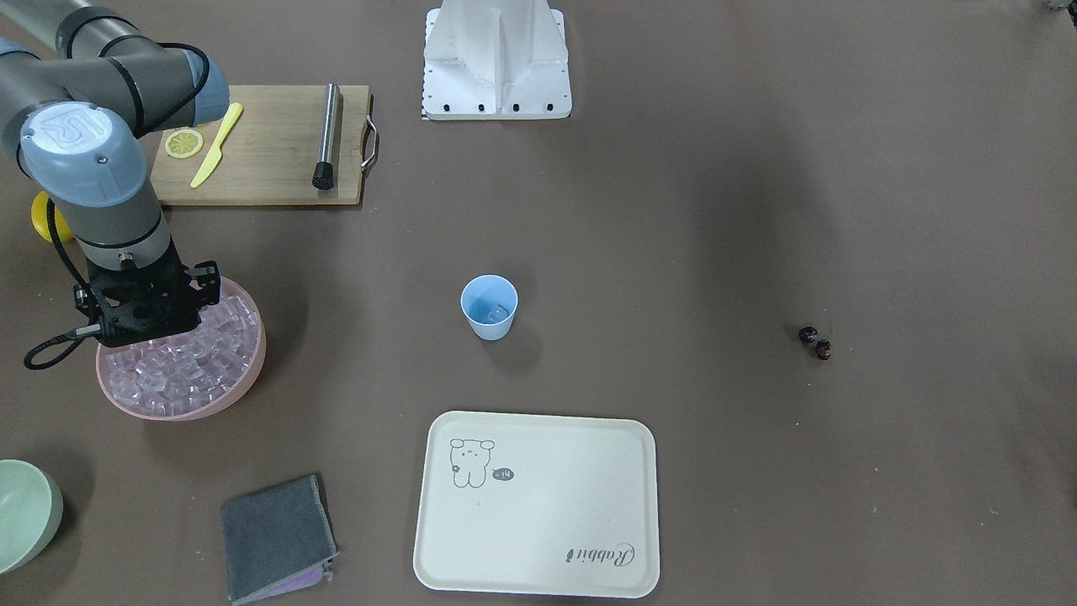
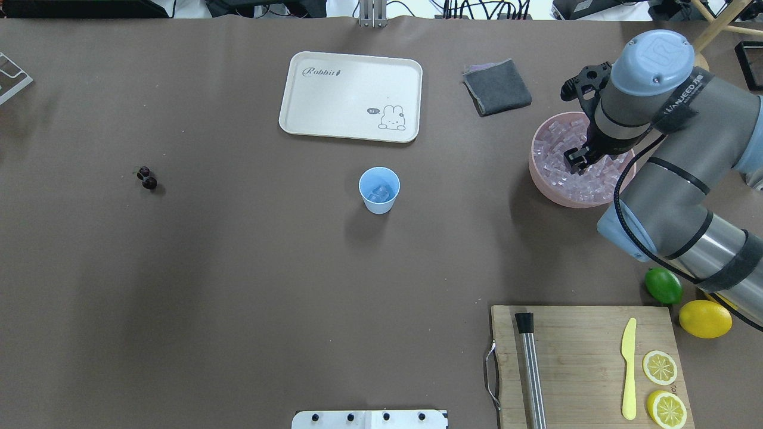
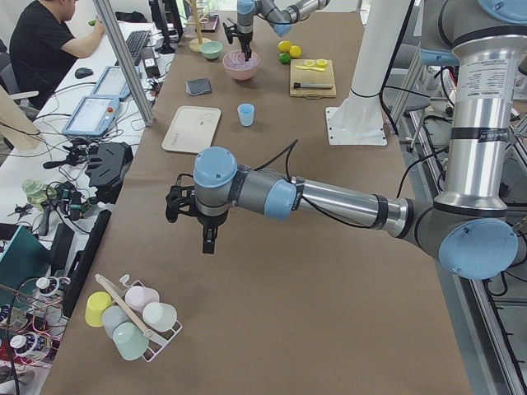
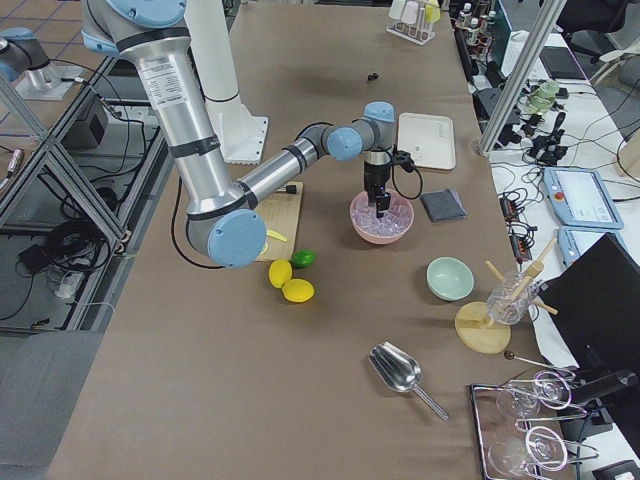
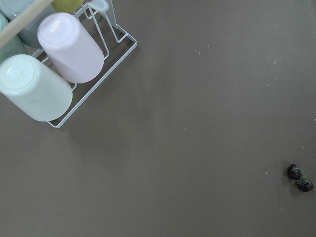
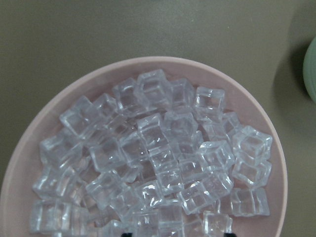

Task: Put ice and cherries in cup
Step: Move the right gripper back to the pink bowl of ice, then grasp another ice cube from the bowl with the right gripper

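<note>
Joint caps [image 2: 653,56]: light blue, round, embossed UR mark, small screws.
Arm tubes [image 3: 342,202]: silver-grey metal between grey joints.
Strap [image 2: 679,101]: black, white lettering.
Cable [image 1: 46,349]: black, looped beside the wrist.
Right gripper [image 2: 576,161]: black, angular frame.
Base [image 1: 496,59]: white, bolted pedestal.

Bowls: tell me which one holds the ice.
The pink bowl, beneath the right gripper, heaped with ice; the pale green bowl looks empty.
</note>
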